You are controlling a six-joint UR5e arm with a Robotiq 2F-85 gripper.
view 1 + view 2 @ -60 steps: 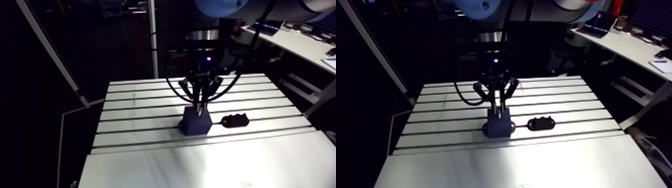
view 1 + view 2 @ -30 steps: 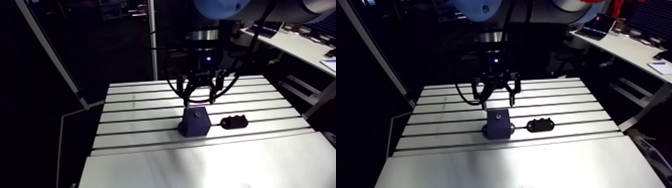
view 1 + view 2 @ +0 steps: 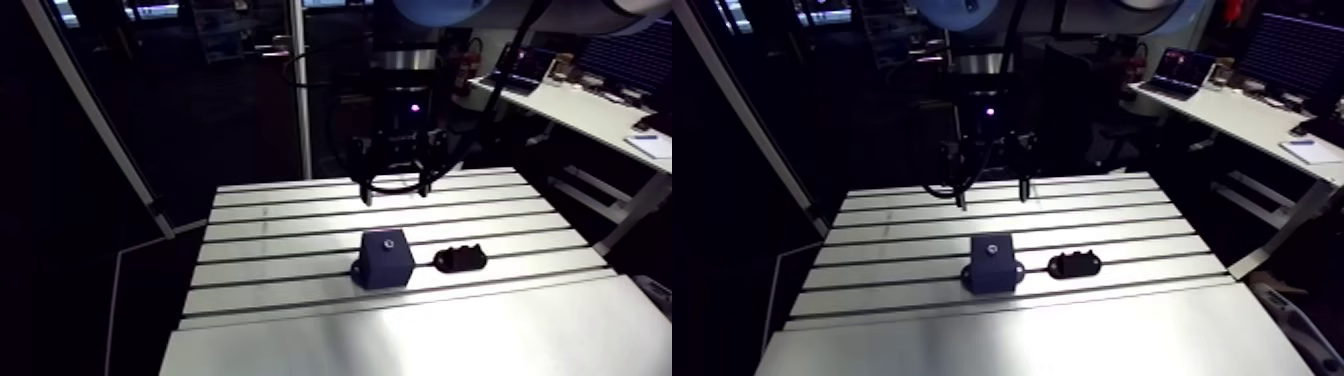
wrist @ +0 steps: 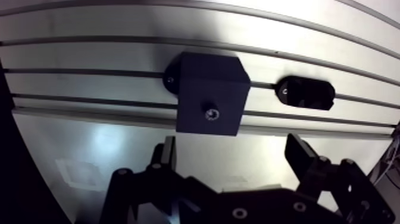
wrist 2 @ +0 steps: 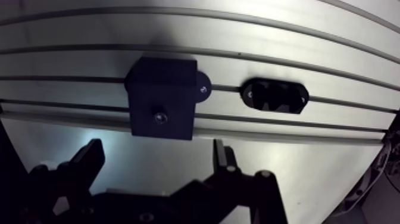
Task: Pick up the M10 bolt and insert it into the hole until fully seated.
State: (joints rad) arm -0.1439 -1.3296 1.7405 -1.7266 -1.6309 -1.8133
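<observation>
A dark blue block (image 3: 386,259) is clamped on the slotted table (image 3: 300,290). The bolt's head (image 4: 211,112) sits over the hole on the block's top face, standing proud of it; its shank is hidden inside. My gripper (image 3: 396,190) hangs well above and behind the block in the arm view. In the wrist view its two fingers (image 4: 303,156) stand wide apart with nothing between them, and the block lies ahead of them. The block (image 5: 162,105) shows the same seated bolt from the other eye.
A small black holder (image 3: 460,259) is fixed in a table slot to the right of the block, seen in the wrist view as a black oval piece (image 4: 305,93). Bare plate (image 3: 400,340) covers the table's front part.
The gripper, earlier shut on the bolt at the block's top, has let go, spread its fingers and risen clear. The bolt stays in the block. The camera has lifted with the arm.
</observation>
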